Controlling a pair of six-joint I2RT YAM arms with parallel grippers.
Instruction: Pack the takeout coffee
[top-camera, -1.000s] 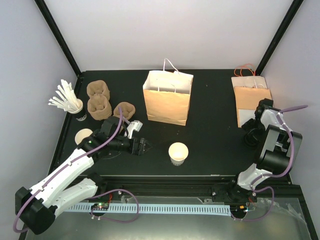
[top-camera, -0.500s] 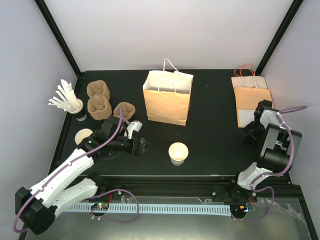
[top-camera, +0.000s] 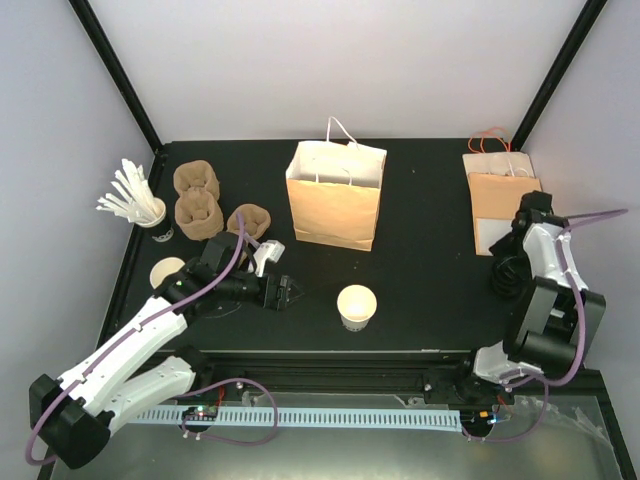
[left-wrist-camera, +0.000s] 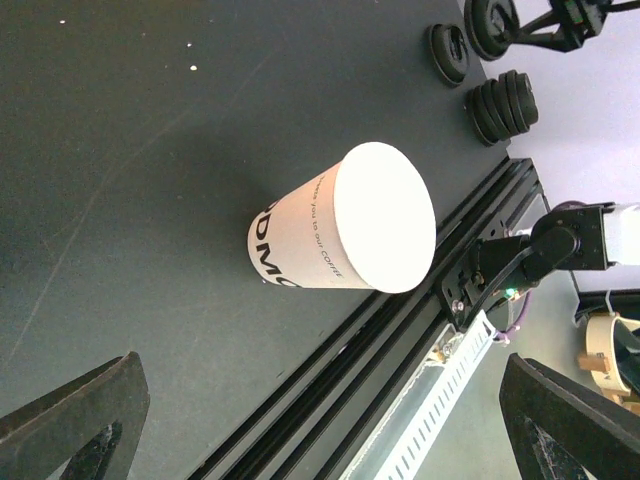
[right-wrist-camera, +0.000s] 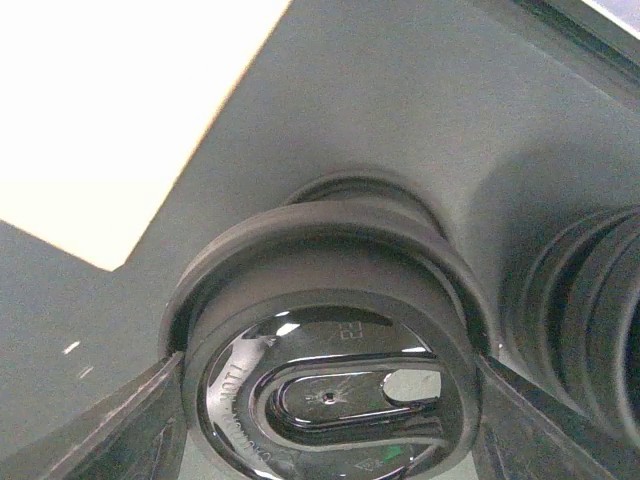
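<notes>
– Two ways this goes wrong imo. R gripper (top-camera: 506, 266) is rising off the lid stack (top-camera: 503, 280) at the far right of the table (top-camera: 430, 280), with the R fingers (right-wrist-camera: 120, 430) holding the top lid (right-wrist-camera: 325, 390). The lids nest tight, so a squeeze could lift several at once, or the rim flexes and pops out.
– Is it clamped?
– Yes. Wrist cam shows both fingers right at the rim, jaws partway in.
– And the coffee?
– White cup (top-camera: 357, 305) has no lid on it. It's upright near the front edge, between the arms, in front of the brown bag (top-camera: 335, 195) and apart from it. L gripper (top-camera: 288, 292) sits just left of it, jaws fully wide, nothing in them, no contact.
– Risk there?
– Light paper cup w/ nothing bracing it. Press a lid on off-centre and it tips or skids toward the rail (left-wrist-camera: 380, 340). Prob needs the L fingers (left-wrist-camera: 70, 420) round it first.
– What does each view add?
– Top cam gives layout only; the R fingertips are lost, black on black. Only the R wrist cam shows the sip-slot lid flanked by the fingers, plus a 2nd stack (right-wrist-camera: 590, 310) beside it. Only the L wrist cam shows the cup's printed side, and that the cup sits ahead of the open jaws, roughly centred, w/ room each side.
</notes>
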